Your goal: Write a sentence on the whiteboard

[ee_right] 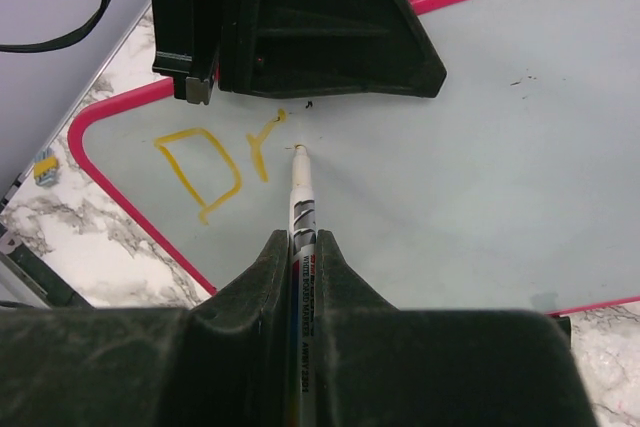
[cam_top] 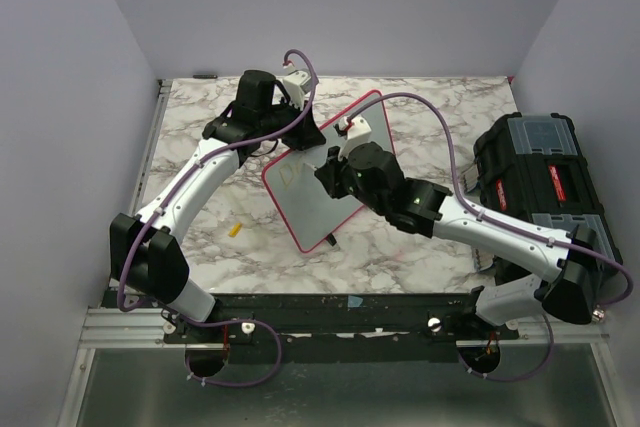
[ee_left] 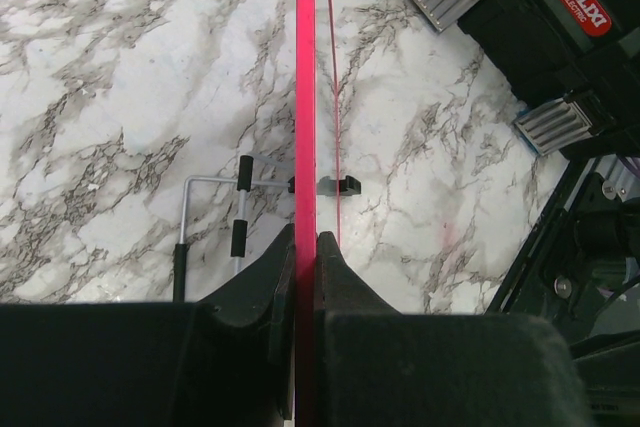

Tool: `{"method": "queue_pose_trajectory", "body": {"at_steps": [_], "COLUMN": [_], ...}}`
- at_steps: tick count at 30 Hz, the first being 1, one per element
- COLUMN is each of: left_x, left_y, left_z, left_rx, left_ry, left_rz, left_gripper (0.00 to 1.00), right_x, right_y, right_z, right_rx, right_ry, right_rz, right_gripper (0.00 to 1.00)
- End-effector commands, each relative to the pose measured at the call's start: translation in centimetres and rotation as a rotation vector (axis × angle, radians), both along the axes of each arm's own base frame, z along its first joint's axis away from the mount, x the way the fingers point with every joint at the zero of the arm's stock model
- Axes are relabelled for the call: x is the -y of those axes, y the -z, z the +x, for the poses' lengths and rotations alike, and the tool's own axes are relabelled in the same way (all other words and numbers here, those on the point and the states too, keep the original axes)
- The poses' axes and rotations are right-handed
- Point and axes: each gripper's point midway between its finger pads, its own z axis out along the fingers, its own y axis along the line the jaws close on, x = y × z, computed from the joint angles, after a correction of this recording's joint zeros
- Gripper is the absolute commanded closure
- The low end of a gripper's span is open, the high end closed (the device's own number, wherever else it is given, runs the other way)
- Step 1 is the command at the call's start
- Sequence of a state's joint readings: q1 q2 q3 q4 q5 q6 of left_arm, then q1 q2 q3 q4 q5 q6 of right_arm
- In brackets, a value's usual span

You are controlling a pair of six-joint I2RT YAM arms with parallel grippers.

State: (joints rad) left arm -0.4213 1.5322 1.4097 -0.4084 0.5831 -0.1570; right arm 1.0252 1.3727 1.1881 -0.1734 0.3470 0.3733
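Note:
The whiteboard (cam_top: 320, 192), white with a red-pink rim, stands tilted on the marble table (cam_top: 200, 137). My left gripper (cam_top: 300, 132) is shut on its top edge; the left wrist view shows the rim (ee_left: 305, 97) edge-on between the jaws. My right gripper (cam_top: 330, 172) is shut on a white whiteboard marker (ee_right: 301, 207), whose tip touches the board face (ee_right: 450, 177) just right of yellow letters "Dr" (ee_right: 215, 162). Only those letters of the sentence show.
A black toolbox (cam_top: 540, 182) sits at the right of the table. A small yellow marker cap (cam_top: 235, 231) lies on the marble left of the board. A wire stand with black grips (ee_left: 225, 222) lies behind the board.

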Motion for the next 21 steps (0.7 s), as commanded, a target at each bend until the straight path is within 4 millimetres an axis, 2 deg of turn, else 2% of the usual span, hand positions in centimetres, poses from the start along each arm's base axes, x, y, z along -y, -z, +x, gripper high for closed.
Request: {"method": "queue_pose_trajectory", "body": {"at_steps": [1, 6, 12, 21], "left_x": [-0.2, -0.2, -0.2, 0.1], "left_y": [3.2, 3.2, 3.0, 3.1], "left_z": [-1.3, -1.3, -1.5, -1.6], "left_rx": [-0.028, -0.028, -0.027, -0.031], "left_ry": [0.036, 0.037, 0.039, 0.042], "left_rz": [0.092, 0.092, 0.092, 0.095], "left_gripper": [1.00, 1.00, 1.00, 1.00], "right_x": [0.1, 0.8, 1.6, 0.1], "right_y": [-0.7, -0.4, -1.1, -1.9], "right_z": [1.3, 1.8, 2.5, 2.1], "right_rx": [0.027, 0.037, 0.066, 0.067], "right_ry": [0.062, 0.109, 0.155, 0.088], "right_rz": [0.017, -0.004, -0.023, 0.006], "right_gripper": [0.99, 0.99, 0.99, 0.99]}}
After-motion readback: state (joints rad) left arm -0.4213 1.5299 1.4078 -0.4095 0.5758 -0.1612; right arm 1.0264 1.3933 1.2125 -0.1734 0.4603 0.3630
